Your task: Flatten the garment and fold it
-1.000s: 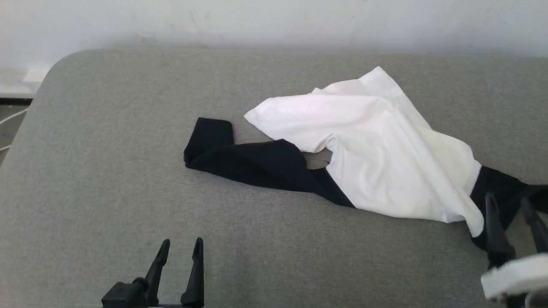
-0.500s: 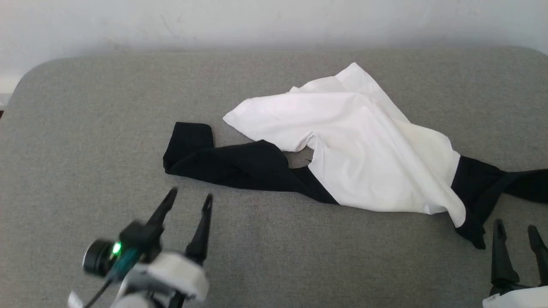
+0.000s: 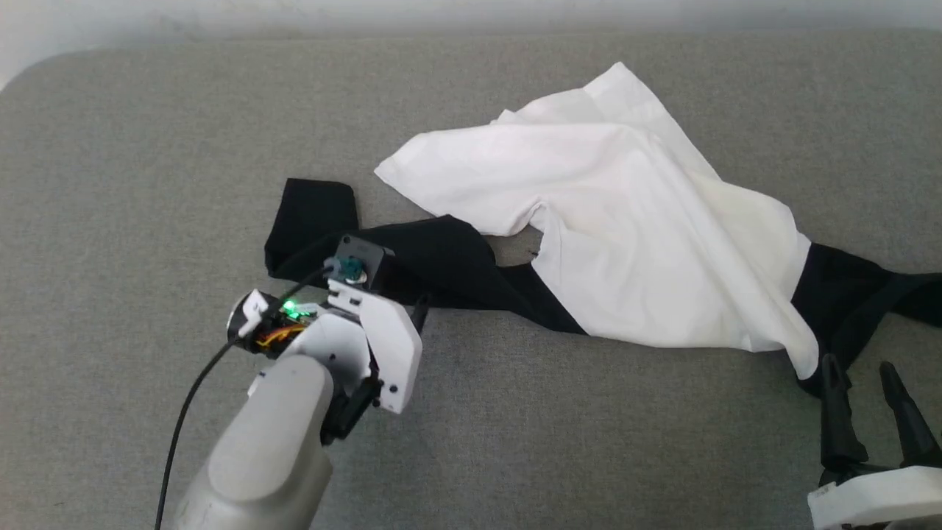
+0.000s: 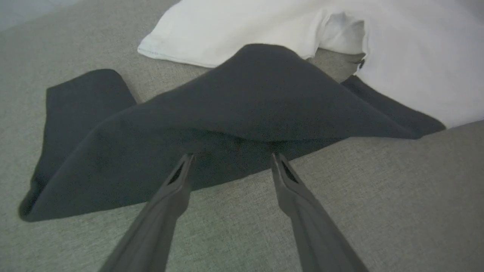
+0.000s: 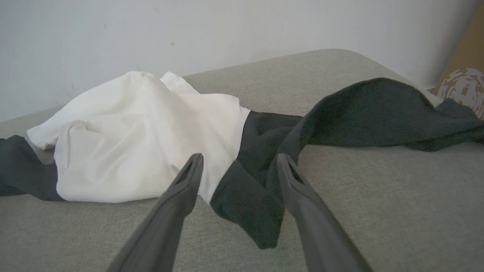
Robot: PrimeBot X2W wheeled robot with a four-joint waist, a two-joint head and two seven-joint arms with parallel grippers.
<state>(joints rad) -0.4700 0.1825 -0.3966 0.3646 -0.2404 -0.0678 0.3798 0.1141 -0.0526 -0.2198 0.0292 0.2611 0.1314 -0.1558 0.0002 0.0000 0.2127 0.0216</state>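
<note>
Head view: the garment (image 3: 633, 243) lies crumpled centre-right on the grey padded surface (image 3: 147, 147), my right gripper (image 3: 859, 366) open beside its right sleeve (image 3: 846, 294). Left wrist: my left gripper (image 4: 230, 156) is spread wide at the left sleeve (image 4: 234, 98), at its near edge. Right wrist: black sleeve just beyond my parted fingers.

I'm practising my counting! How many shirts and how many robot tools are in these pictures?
shirt: 1
tools: 2, the left tool and the right tool
total: 3
</note>
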